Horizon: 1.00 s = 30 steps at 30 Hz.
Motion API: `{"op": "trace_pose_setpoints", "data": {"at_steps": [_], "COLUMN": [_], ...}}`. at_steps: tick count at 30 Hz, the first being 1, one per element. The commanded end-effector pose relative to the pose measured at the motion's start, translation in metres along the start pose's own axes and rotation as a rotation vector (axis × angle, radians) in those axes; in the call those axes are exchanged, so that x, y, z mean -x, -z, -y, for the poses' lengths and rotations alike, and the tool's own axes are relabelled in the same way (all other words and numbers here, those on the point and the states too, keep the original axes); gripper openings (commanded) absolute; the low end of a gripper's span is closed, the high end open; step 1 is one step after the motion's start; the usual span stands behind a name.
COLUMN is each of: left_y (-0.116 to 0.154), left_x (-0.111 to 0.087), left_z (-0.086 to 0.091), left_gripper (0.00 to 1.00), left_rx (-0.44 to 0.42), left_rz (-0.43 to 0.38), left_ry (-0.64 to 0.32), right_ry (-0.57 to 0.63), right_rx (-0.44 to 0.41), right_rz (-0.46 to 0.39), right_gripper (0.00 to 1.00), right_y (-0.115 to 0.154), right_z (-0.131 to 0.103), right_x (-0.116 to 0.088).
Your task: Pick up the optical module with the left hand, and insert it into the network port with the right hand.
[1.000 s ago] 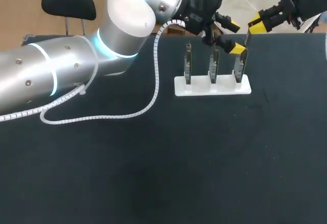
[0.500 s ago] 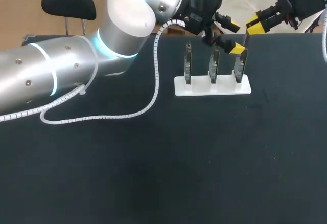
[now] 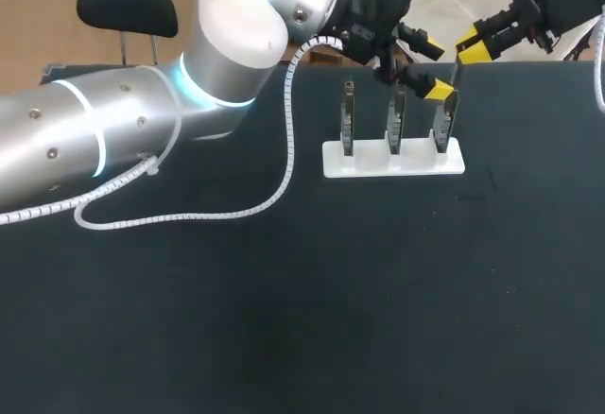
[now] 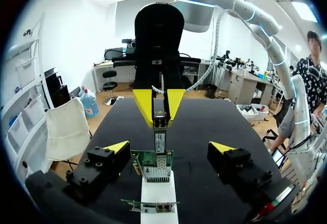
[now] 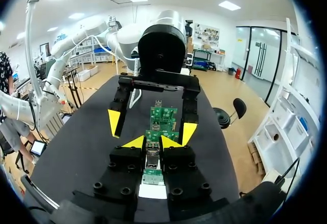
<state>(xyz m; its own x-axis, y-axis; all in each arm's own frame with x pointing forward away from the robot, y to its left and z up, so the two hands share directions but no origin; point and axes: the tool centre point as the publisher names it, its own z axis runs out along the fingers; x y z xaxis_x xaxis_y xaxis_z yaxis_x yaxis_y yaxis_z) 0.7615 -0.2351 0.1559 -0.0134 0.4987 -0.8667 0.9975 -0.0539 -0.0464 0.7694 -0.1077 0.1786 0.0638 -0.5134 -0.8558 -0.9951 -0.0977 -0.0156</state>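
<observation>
Right claw (image 3: pixel 471 45) clamped on module (image 4: pixel 160 138), upper right | left claw (image 3: pixel 435 70) spread | insertion being judged underway | straight lowering into port (image 4: pixel 155 171) being called for.

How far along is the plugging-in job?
Done: the small silver optical module is out of the left gripper, which is open and empty. In hand: the right gripper is shut on it, holding it at the top of the green circuit board on the white stand. Left: pushing it fully into the board and letting go; how deep it sits cannot be told.
</observation>
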Motion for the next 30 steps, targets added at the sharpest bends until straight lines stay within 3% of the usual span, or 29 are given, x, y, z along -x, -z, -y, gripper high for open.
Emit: {"op": "trace_pose_setpoints", "data": {"at_steps": [1, 30], "left_y": [0.0003, 0.0003], "left_x": [-0.0006, -0.0006], "left_z": [0.0015, 0.0015], "left_gripper": [1.00, 1.00], "left_rx": [0.004, 0.004], "left_rz": [0.001, 0.001], "left_ry": [-0.001, -0.001], "right_ry": [0.007, -0.012], "right_rx": [-0.001, -0.011], "right_rz": [-0.009, 0.000], "right_gripper": [0.00, 0.00], "right_y": [-0.0009, -0.0001], "right_z": [-0.0009, -0.0055], "right_x": [-0.0024, 0.0013]}}
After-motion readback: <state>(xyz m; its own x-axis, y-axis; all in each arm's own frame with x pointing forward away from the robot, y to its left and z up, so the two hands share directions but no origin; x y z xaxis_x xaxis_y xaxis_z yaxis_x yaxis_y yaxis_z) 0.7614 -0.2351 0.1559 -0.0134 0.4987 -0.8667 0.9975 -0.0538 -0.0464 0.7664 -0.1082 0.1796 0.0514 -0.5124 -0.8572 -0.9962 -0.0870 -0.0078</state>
